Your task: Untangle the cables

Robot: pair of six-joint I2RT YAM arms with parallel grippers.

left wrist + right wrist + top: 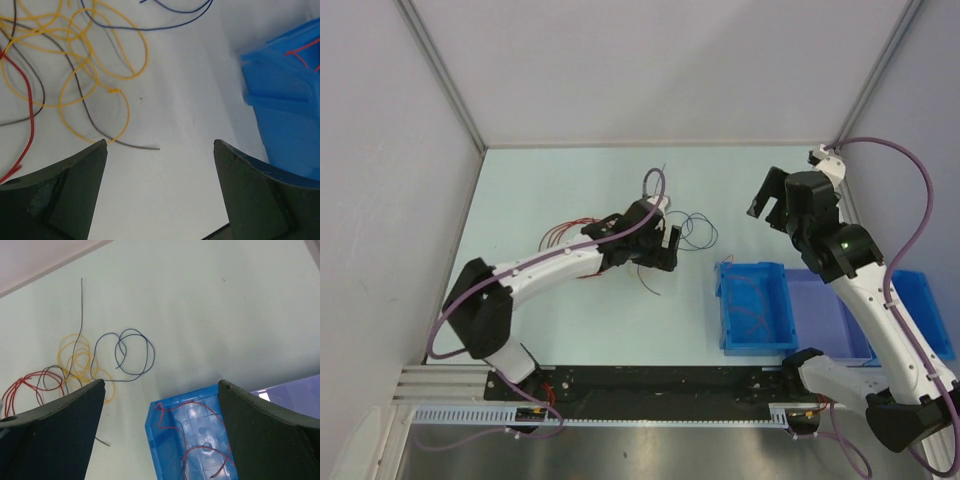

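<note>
Left jaws open, empty, just beside the cables (115, 91). Best to pinch only the free end of the dark cable (143, 147) and draw it out slowly. Right jaws open, idle, near the blue bin (152, 425).

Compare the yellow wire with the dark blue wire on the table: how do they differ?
The yellow wire coils in many overlapping loops; the dark blue wire makes only a few open ones. A brown wire and a red wire cross the yellow wire, while the blue one lies mostly beside the bunch. Both are thin and lie loose on the table.
</note>
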